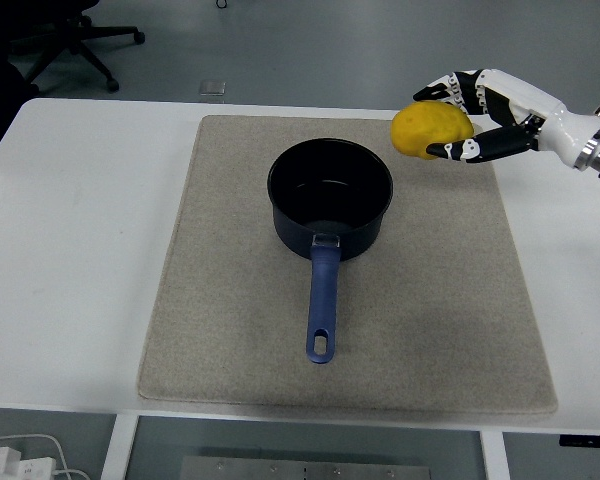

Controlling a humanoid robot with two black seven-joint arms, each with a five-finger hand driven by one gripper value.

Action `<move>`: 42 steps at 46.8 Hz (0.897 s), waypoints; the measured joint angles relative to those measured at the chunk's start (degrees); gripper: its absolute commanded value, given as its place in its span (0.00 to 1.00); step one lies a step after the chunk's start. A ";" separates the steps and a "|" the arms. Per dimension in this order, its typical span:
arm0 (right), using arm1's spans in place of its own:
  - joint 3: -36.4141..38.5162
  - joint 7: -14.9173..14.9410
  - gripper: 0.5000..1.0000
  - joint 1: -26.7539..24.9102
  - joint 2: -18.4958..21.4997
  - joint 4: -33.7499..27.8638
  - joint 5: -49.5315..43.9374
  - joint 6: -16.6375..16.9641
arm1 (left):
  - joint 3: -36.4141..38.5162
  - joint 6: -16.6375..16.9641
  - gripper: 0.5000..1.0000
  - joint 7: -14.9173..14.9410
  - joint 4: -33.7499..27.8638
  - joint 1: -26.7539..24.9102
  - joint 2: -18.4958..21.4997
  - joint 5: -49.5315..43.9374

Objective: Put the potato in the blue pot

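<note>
Glossy enamelled pot (330, 199) on rough felt-like mat (220, 300)

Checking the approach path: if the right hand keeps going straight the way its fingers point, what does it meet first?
The right hand, shut on the potato, points left across the mat. It looks raised, so it likely passes over the blue pot; lower down, the pot's rim comes first. Depth is unclear.

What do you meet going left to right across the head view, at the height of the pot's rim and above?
bare white table → grey mat → blue pot → potato → right hand holding it.
</note>
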 measured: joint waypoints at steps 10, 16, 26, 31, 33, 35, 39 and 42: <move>-0.54 -1.08 0.00 2.62 3.86 0.22 -0.17 -0.04 | -0.01 0.00 0.99 0.00 -0.01 -0.02 0.00 0.00; -1.15 -1.61 0.00 4.30 6.49 0.19 -0.42 -0.22 | -0.01 0.00 0.99 -0.01 0.00 -0.02 0.00 -0.01; -2.51 -1.70 0.00 4.88 12.84 -2.75 -0.47 -0.73 | -0.09 0.07 0.99 -0.01 0.19 0.01 0.00 -0.09; -2.55 -1.70 0.00 4.82 16.08 -4.42 -0.67 -0.78 | -0.09 0.09 0.99 -0.01 0.33 0.01 0.00 -0.09; -2.55 -1.70 0.00 4.82 17.32 -5.46 -0.70 -0.79 | -0.09 0.10 0.99 -0.01 0.40 0.01 0.00 -0.09; -2.55 -1.70 0.00 4.82 18.50 -6.78 -0.70 -0.82 | -0.09 0.09 0.99 -0.01 0.45 0.05 0.00 -0.09; -2.55 -1.70 0.00 4.82 20.98 -9.31 -0.75 -0.82 | -0.08 0.09 0.99 -0.02 0.46 0.09 0.00 -0.09; -2.55 -1.70 0.00 4.82 22.53 -11.53 -0.77 -0.82 | -0.05 0.10 0.99 -0.01 0.51 0.11 0.00 -0.09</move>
